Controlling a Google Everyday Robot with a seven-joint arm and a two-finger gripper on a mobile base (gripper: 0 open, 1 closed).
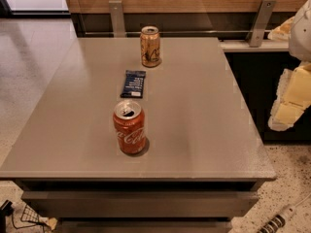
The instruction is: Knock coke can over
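Standing upright near the front of the grey surface [204,130]: coke can [129,127], red, tab opening on top. Behind it: dark blue wrapper [133,84], lying flat. Farther behind: gold can [150,46], upright. Well right of the coke can, beyond the surface edge: hand [291,98], raised, open.

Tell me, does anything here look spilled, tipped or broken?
Nothing stands out: the coke can and the gold-brown can stand upright, a dark packet lies flat between them, and the gripper hangs right of the table.
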